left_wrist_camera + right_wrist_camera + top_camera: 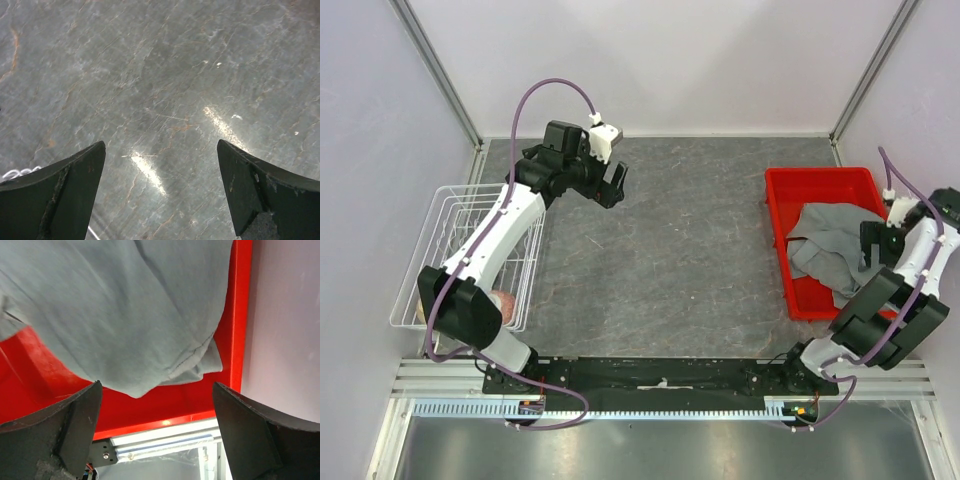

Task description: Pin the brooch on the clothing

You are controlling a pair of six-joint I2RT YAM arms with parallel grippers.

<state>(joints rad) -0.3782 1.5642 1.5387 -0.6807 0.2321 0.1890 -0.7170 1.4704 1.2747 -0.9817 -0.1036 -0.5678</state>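
Note:
The grey shirt (828,245) lies crumpled in a red bin (820,176) at the right of the table. In the right wrist view the shirt (125,315) fills the top, with the red bin wall (238,315) beside and below it. My right gripper (872,250) hangs open above the shirt's near right part, and its jaws (156,384) hold nothing. My left gripper (610,183) is open and empty over the bare table at the back left, and its wrist view (160,142) shows mostly grey tabletop. The brooch is not in view.
A white wire basket (450,230) stands at the left table edge, with a tan round thing (506,303) at its near end. Pale walls close the back and sides. A metal rail (660,385) runs along the near edge.

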